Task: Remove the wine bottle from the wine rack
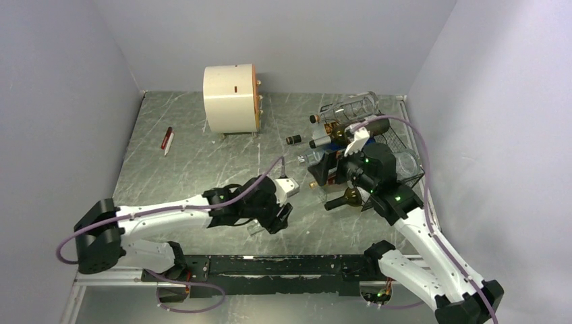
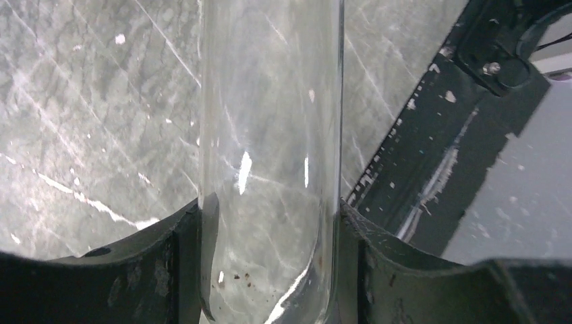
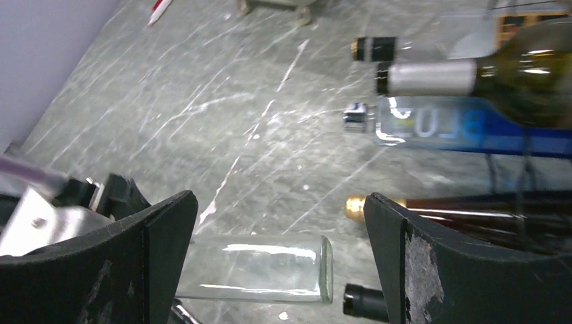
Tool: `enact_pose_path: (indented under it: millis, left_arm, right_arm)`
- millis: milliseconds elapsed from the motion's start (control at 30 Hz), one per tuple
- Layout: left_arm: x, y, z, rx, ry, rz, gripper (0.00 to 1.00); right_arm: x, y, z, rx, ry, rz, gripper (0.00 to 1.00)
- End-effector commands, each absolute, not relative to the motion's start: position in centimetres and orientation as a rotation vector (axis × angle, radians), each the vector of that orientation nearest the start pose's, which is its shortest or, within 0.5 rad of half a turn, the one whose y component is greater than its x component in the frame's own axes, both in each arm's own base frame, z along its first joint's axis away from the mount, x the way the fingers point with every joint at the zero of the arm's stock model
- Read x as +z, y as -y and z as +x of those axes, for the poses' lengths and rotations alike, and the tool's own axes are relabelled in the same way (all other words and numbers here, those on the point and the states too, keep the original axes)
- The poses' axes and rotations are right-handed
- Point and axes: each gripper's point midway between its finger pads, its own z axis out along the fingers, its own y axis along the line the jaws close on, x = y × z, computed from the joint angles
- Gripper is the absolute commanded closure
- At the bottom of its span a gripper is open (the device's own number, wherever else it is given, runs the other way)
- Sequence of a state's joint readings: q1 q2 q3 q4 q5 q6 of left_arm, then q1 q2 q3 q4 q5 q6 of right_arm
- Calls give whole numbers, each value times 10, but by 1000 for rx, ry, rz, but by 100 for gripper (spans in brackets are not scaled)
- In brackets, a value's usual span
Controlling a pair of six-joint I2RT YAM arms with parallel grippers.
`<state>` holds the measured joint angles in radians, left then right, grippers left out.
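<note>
My left gripper (image 1: 280,212) (image 2: 270,202) is shut on a clear glass wine bottle (image 2: 270,101), with a finger pressed on each side of its body. The bottle is off the rack and lies level left of it; its flat base (image 3: 326,268) points toward the rack. The black wire wine rack (image 1: 399,145) (image 3: 525,169) stands at the right and holds several bottles. My right gripper (image 1: 335,170) (image 3: 276,202) is open and empty, above the table at the rack's left face.
In the rack lie a green bottle with silver foil (image 3: 512,71), a blue-labelled clear bottle (image 3: 438,125), a brown bottle with a gold cap (image 3: 356,206) and a black-capped neck (image 3: 364,302). A cream drum (image 1: 231,98) and a red pen (image 1: 167,140) sit at the back.
</note>
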<state>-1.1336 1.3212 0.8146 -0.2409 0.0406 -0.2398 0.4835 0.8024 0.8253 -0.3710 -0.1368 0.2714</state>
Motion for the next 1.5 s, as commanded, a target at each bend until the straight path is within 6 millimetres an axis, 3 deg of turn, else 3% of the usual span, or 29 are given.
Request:
enact_pose_path:
  millis: [0, 167, 400, 600, 767, 867, 967, 1100, 1233, 1367, 1433, 1467]
  left_arm:
    - [124, 313, 120, -804, -2273, 974, 93]
    - [129, 297, 109, -934, -2418, 773, 93]
    - [143, 268, 107, -1099, -2518, 548, 93]
    - [150, 244, 119, -1226, -2606, 360, 93]
    - [148, 238, 117, -1267, -2679, 331, 93]
    - [153, 241, 115, -1311, -2696, 343, 93]
    - [155, 243, 115, -1326, -2708, 347, 93]
    - [153, 246, 119, -1326, -2726, 358, 93]
    - [156, 250, 121, -1342, -2741, 380, 93]
    - [152, 247, 126, -1286, -2772, 366, 93]
    - [152, 247, 130, -1267, -2777, 360, 81]
    - [154, 248, 131, -1264, -2773, 357, 76]
  right_arm:
    - [246, -207, 233, 840, -1834, -522, 0]
    - [238, -221, 233, 922, -1790, -564, 0]
    - [212, -273, 216, 958, -1776, -750, 1]
    - [191, -318, 190, 863, -1599, -1055, 1]
    - [169, -329, 163, 852, -1367, -1396, 1]
    - [144, -331, 156, 725, -1218, -1607, 1]
    - [130, -336, 160, 640, -1142, -1700, 1]
    - [121, -351, 155, 656, -1040, -1782, 3]
    - [110, -371, 148, 657, -980, -1830, 10]
    - [113, -383, 145, 679, -927, -1750, 21]
    - [114, -382, 144, 690, -919, -1700, 37]
    - [114, -381, 145, 686, -923, -1671, 53]
